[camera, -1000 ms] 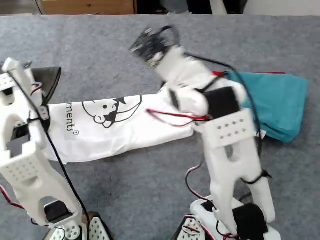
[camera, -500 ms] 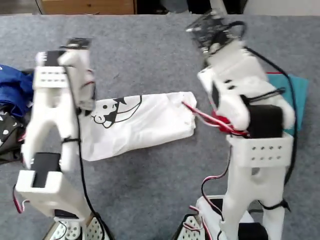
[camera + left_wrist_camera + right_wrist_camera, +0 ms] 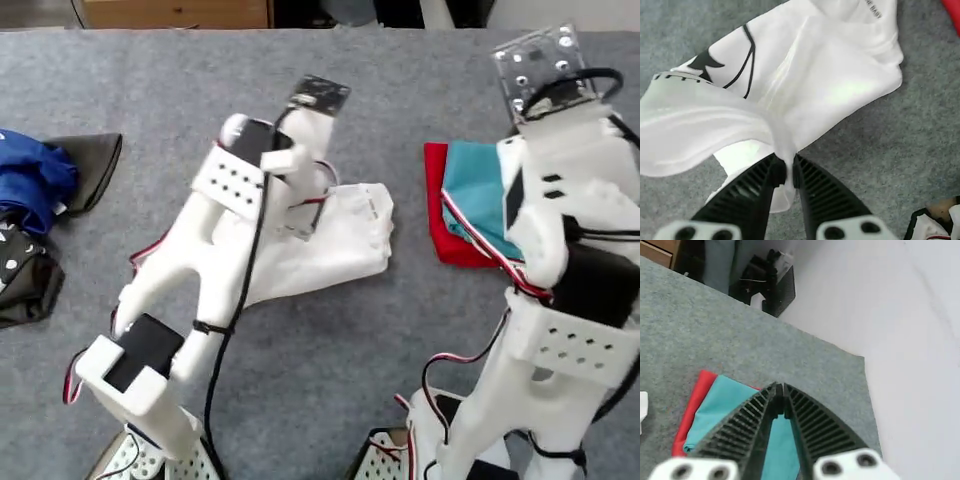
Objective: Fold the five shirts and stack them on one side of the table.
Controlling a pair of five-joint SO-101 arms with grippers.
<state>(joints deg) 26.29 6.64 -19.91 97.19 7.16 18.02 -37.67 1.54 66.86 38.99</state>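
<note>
A white shirt [image 3: 345,240] with a black print lies mid-table, partly doubled over. My left arm [image 3: 235,190] stretches across it. In the left wrist view my left gripper [image 3: 783,172] is shut on a raised fold of the white shirt [image 3: 835,75], held above the layers that lie flat. A folded teal shirt [image 3: 478,190] rests on a folded red shirt [image 3: 440,215] at the right. My right gripper [image 3: 779,396] is shut with nothing in it, high above the teal shirt [image 3: 720,410] and the red shirt [image 3: 696,400].
At the table's left edge lie a crumpled blue shirt [image 3: 30,185], a black shirt [image 3: 92,160] and a black dotted shirt [image 3: 22,280]. The right arm's body [image 3: 560,260] stands over the right side of the stack. Grey table covering [image 3: 330,380] lies bare in front.
My left arm has swung from the left edge to mid-table, carrying the white shirt's left part over toward the right. My right arm has pulled back to the right and risen, uncovering the stack.
</note>
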